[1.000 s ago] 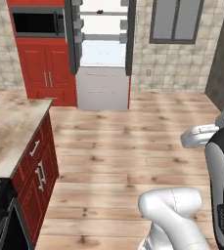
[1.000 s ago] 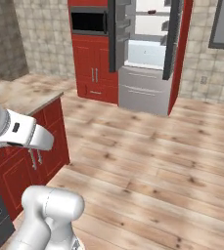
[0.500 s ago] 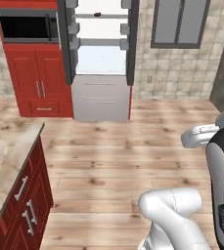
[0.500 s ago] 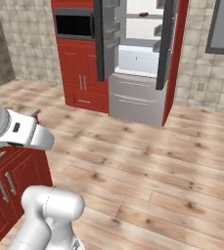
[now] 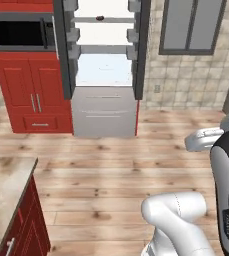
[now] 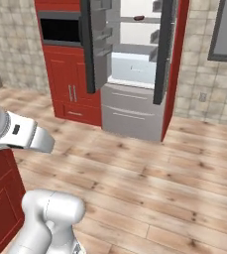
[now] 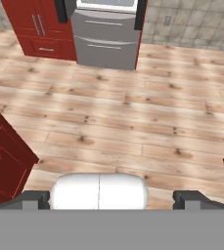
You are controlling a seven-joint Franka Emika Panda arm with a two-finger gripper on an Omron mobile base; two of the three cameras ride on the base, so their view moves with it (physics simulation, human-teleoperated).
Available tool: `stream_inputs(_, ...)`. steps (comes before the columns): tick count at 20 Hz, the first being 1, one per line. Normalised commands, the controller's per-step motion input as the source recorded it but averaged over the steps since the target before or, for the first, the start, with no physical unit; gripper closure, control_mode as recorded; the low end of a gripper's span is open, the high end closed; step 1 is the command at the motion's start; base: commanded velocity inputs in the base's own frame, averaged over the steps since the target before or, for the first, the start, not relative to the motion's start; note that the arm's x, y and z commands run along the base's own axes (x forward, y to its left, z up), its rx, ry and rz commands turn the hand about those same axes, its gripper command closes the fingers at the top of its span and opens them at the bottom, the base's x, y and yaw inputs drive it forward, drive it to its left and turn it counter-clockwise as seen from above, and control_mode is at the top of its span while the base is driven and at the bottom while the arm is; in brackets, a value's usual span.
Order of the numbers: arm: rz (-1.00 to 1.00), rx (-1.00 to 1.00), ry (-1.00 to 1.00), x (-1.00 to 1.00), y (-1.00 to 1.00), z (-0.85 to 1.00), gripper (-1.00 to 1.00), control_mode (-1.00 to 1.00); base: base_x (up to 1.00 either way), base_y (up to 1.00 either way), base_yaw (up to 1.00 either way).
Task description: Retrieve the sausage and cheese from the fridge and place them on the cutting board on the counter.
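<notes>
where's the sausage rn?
On an upper shelf inside the open fridge: the sausage is a small dark link at the top of the left base view, between the two open doors, also seen top centre of the right base view.

White arm (image 5: 178, 220), dark joints

Glossy rounded white shells are showing beside a black-grey joint casing (image 5: 227, 185); small dark finger tips (image 7: 189, 199) are ending the hand.

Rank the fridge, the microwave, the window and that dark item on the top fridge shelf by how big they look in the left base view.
1. Fridge, largest.
2. Window and microwave: look alike, both cut by the frame edge, so unranked.
3. Dark item on the top shelf, smallest.
</notes>
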Motion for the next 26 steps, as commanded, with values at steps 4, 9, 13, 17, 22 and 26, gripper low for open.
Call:
stream_inputs(4,0.00,0.00,0.00,0.00,0.00,0.00,-1.00,1.00,1.00,0.09,-0.08)
stream_inputs(9,0.00,0.00,0.00,0.00,0.00,0.00,-1.00,1.00,1.00,0.32,-0.07)
stream_inputs(13,0.00,0.00,0.00,0.00,0.00,0.00,-1.00,1.00,1.00,0.48,-0.07)
stream_inputs(17,0.00,0.00,0.00,0.00,0.00,0.00,-1.00,1.00,1.00,0.40,-0.07)
stream_inputs(22,0.00,0.00,0.00,0.00,0.00,0.00,-1.00,1.00,1.00,0.10,-0.08)
stream_inputs(26,0.00,0.00,0.00,0.00,0.00,0.00,-1.00,1.00,1.00,0.05,-0.08)
